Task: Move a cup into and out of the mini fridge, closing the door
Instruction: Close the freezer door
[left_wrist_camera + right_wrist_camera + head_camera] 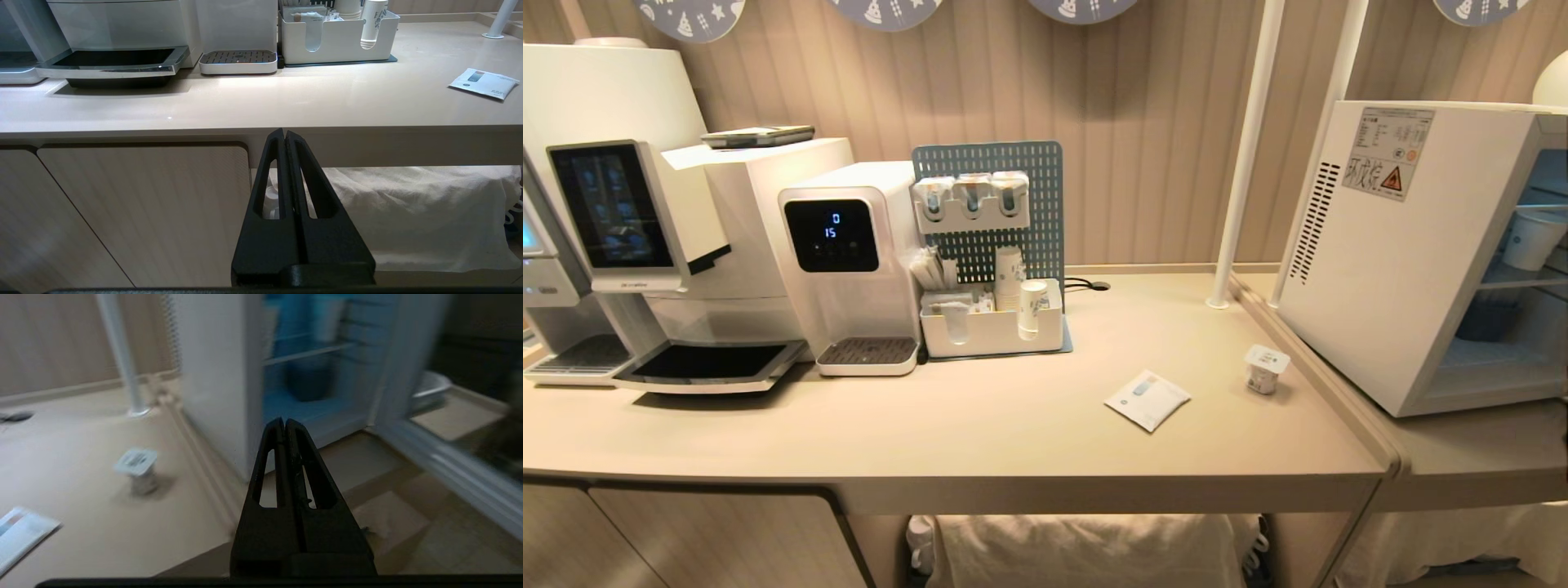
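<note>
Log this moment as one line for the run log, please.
cup: upright on counter beside mini fridge | door: open | right gripper: shut, empty, before fridge | left gripper: shut, parked below counter edge

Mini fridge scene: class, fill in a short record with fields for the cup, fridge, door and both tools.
cup: upright on the counter, left of the fridge, lid on
fridge: open, shelves showing
door: swung open
packet: flat on the counter, left of the cup
left tool: shut, empty, below the counter edge
right tool: shut, empty, facing the fridge opening
</note>
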Motion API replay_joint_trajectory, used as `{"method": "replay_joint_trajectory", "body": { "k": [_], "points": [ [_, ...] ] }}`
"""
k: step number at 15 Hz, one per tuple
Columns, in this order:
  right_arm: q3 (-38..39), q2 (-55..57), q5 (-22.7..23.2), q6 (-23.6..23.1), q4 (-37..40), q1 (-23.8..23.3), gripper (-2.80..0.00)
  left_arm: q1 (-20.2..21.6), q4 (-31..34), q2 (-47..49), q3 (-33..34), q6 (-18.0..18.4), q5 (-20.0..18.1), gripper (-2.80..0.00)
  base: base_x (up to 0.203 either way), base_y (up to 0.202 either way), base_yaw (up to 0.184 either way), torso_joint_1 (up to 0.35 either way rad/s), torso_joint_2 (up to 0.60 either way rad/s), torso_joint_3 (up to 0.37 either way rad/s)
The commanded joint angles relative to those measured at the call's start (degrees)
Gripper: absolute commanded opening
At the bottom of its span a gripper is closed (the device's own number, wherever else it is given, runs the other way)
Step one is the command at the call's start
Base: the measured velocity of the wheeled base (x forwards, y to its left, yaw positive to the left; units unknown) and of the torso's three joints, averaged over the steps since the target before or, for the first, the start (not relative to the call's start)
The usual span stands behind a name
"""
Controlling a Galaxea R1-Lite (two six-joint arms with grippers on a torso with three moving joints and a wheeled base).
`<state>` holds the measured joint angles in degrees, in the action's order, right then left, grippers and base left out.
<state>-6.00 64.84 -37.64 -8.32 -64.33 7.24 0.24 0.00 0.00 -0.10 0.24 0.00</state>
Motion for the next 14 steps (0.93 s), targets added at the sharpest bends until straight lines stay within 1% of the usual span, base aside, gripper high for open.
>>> {"method": "replay_joint_trajectory", "body": {
  "k": [1,2,4,5,6,7,8,9,10,11,12,13,14],
  "points": [
    [-1.43,-20.82,-5.38,-1.23,8.87,-0.65,-2.80,0.02,0.00,0.00,0.01,0.02,0.00,-2.80,0.000,0.000,0.000,0.000,0.00,0.000],
    [-2.38,-28.38,-7.05,-1.90,15.71,-1.47,-2.80,0.02,0.00,0.00,0.01,0.02,0.00,-2.80,0.000,0.000,0.000,0.000,0.00,0.000],
    [-3.39,-44.06,-8.49,-2.87,30.15,-3.60,-2.80,0.02,0.00,0.00,0.01,0.02,0.00,-2.80,0.000,0.000,0.000,0.000,0.00,0.000],
    [-3.68,-51.33,-8.05,-3.22,36.85,-4.47,-2.80,0.02,0.00,0.00,0.01,0.02,0.00,-2.80,0.000,0.000,0.000,0.000,0.00,0.000],
    [-3.69,-57.37,-6.11,-3.24,42.51,-5.17,-2.80,0.02,0.00,0.00,0.01,0.02,0.00,-2.80,0.000,0.000,0.000,0.000,0.00,0.000],
    [-3.18,-61.93,-2.74,-2.20,46.03,-5.76,-2.80,0.02,0.00,0.00,0.01,0.02,0.00,-2.80,0.000,0.000,0.000,0.000,0.00,0.000],
    [-1.82,-64.49,3.81,-0.51,48.48,-6.29,-2.80,0.02,0.00,0.00,0.01,0.02,0.00,-2.80,0.000,0.000,0.000,0.000,0.00,0.000],
    [0.39,-65.27,13.51,0.87,49.87,-6.68,-2.80,0.02,0.00,0.00,0.01,0.02,0.00,-2.80,0.000,0.000,0.000,0.000,0.00,0.000],
    [3.50,-65.08,22.19,2.22,51.17,-6.98,-2.80,0.02,0.00,0.00,0.01,0.02,0.00,-2.80,0.000,0.000,0.000,0.000,0.00,0.000],
    [5.62,-64.96,28.58,3.48,53.01,-7.14,-2.80,0.02,0.00,0.00,0.01,0.02,0.00,-2.80,0.000,0.000,0.000,0.000,0.00,0.000],
    [6.14,-64.89,32.97,5.28,57.14,-7.26,-2.80,0.02,0.00,0.00,0.01,0.02,0.00,-2.80,0.000,0.000,0.000,0.000,0.00,0.000],
    [5.69,-64.86,34.21,6.32,60.20,-7.28,-2.80,0.02,0.00,0.00,0.01,0.02,0.00,-2.80,0.000,0.000,0.000,0.000,0.00,0.000],
    [5.15,-64.84,35.38,6.38,63.01,-7.31,-2.80,0.02,0.00,0.00,0.01,0.02,0.00,-2.80,0.000,0.000,0.000,0.000,0.00,0.000]
  ]
}}
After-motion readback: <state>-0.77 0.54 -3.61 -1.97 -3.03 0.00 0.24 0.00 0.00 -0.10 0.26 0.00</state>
